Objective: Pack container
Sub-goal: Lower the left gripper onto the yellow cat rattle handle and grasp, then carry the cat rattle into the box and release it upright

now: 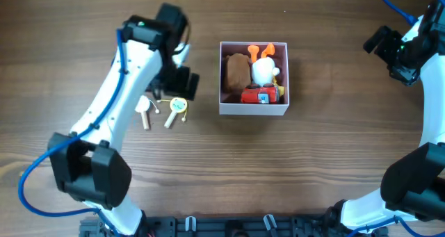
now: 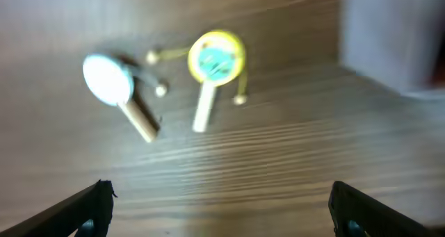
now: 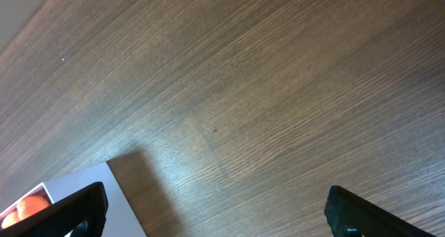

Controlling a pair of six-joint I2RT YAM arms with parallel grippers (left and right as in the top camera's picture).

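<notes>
**Container part-filled, both grippers empty**

On the wooden table (image 1: 313, 167), the container (image 1: 254, 110) sat mid-table toward the far edge, holding a brown plush (image 1: 236, 70), white plush (image 1: 263, 71) and red toy (image 1: 261, 94). The left gripper (image 2: 219, 199) hung wide open and empty above a yellow rattle (image 2: 215, 60) and white rattle (image 2: 108, 78). The right gripper (image 3: 215, 202), equally spread and empty, hovered near the right edge.

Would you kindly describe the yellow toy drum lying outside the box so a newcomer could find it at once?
Find the square white container in the middle of the wooden table; just left of it, two small stick-handled toys lie. The yellow toy drum is the one nearer the container, and its yellow rim and teal face set it apart from its pale-faced neighbour.
</notes>
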